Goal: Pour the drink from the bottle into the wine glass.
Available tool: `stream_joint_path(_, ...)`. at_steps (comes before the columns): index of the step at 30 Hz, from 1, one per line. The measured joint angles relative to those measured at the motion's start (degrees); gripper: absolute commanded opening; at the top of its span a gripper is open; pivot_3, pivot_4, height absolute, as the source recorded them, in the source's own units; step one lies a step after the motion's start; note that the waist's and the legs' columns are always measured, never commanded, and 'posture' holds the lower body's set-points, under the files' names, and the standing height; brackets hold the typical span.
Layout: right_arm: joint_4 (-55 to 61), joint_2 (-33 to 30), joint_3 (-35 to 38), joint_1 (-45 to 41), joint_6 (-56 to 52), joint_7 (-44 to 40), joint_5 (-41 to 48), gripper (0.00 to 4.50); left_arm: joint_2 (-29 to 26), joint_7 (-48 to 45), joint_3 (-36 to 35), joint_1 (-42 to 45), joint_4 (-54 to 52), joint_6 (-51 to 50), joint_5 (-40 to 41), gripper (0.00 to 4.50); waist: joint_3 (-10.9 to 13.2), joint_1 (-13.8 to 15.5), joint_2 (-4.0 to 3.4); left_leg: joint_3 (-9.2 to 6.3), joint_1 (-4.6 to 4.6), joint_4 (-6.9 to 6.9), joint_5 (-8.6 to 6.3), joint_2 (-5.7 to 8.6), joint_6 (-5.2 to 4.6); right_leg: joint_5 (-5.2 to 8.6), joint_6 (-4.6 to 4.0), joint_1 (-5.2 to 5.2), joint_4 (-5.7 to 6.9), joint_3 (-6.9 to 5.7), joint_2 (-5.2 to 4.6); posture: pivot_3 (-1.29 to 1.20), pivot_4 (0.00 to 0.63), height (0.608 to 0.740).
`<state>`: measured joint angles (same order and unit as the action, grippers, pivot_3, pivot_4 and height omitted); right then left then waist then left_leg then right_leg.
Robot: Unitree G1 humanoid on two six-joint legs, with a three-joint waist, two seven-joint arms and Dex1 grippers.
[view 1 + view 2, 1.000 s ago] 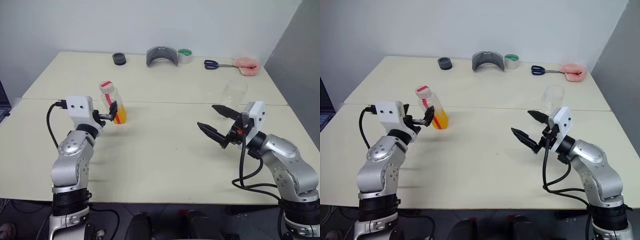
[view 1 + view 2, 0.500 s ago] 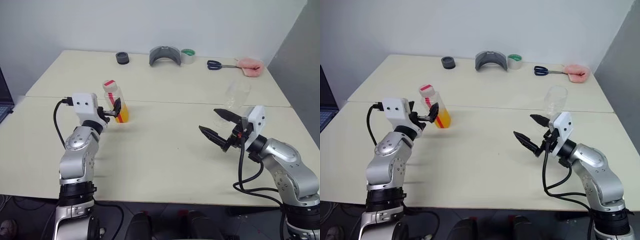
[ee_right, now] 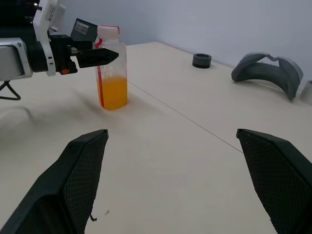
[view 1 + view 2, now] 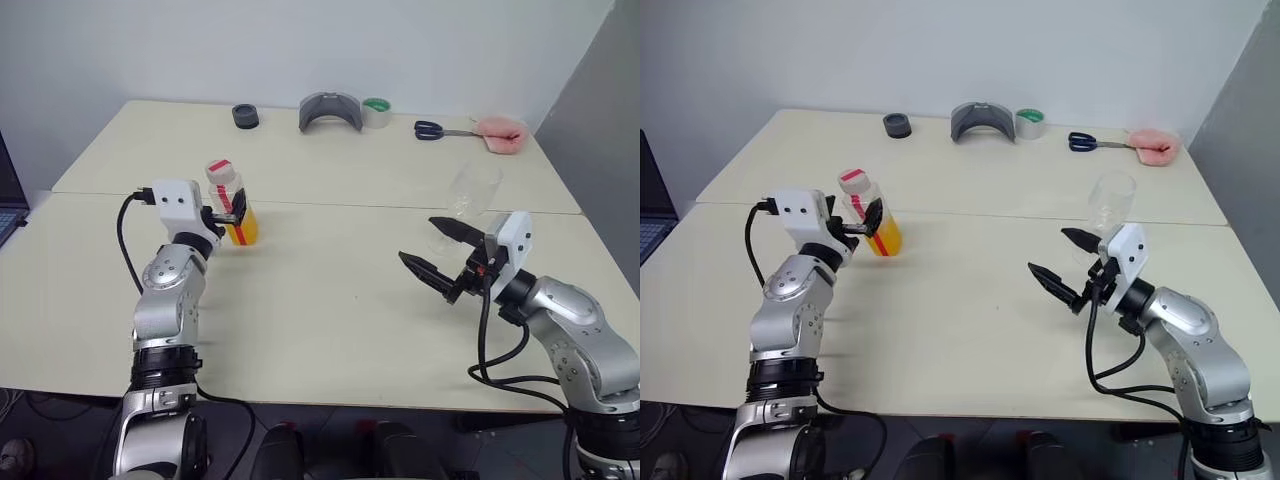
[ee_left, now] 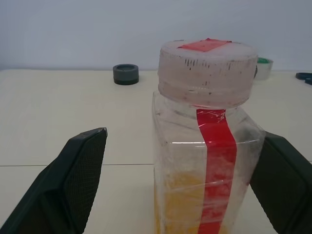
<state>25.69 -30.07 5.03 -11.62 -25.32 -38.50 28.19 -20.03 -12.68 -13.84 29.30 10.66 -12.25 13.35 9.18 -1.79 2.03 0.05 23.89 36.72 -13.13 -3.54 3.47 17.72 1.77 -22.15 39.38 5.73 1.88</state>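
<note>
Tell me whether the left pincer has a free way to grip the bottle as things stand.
Probably yes. The left pincer is open, its fingers standing on either side of the bottle with a gap showing only at the left finger, and nothing lies between them. The cap is on, so only closing seems left.

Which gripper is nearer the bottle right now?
Left. The left gripper has its open fingers either side of the bottle; the right gripper hangs open far across the table, near the wine glass.

A pale cream table [image 4: 330, 300] — seamed across its middle; plain white wall [image 4: 300, 40] behind; grey panel [image 4: 600, 110] at right.
</note>
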Motion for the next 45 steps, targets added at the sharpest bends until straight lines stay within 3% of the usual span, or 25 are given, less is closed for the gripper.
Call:
stream_joint_path(28, 1.3, -0.2, -0.1, 0.5, -0.1, 2.3, 0.0, 4.5, 0.1, -1.8, 1.0, 7.4, 12.5, 7.8, -1.2, 4.49, 0.0, 0.0, 0.0, -0.02, 0.0, 0.18, 0.0, 0.02, 0.0, 0.01, 0.01, -0.01, 0.2, -0.01, 0.02, 0.0, 0.15, 0.74)
stream_joint_path(31, 1.8, -0.3, -0.1, 0.5, -0.1, 2.4, 0.0, 4.5, 0.1, -1.8, 1.0, 7.4, 12.7, 8.1, -1.2, 3.92, 0.0, 0.0, 0.0, -0.02, 0.0, 0.18, 0.0, 0.02, 0.0, 0.01, 0.01, -0.01, 0.21, -0.01, 0.02, 0.0, 0.15, 0.74)
stream_joint_path(37, 1.8, -0.2, -0.1, 0.5, -0.2, 2.4, 0.0, 4.5, 0.1, -1.8, 1.0, 7.4, 12.9, 8.8, -1.2, 2.21, 0.0, 0.0, 0.0, -0.02, 0.0, 0.18, 0.0, 0.02, 0.0, 0.01, 0.01, -0.01, 0.21, -0.01, 0.02, 0.0, 0.15, 0.74)
stream_joint_path(45, 1.8, -0.2, -0.1, 0.5, -0.2, 2.4, 0.0, 4.5, 0.0, -1.7, 0.9, 7.4, 12.9, 8.8, -1.2, 2.21, 0.0, 0.0, 0.0, -0.02, 0.0, 0.18, 0.0, 0.02, 0.0, 0.01, 0.01, -0.01, 0.2, -0.01, 0.02, 0.0, 0.15, 0.74)
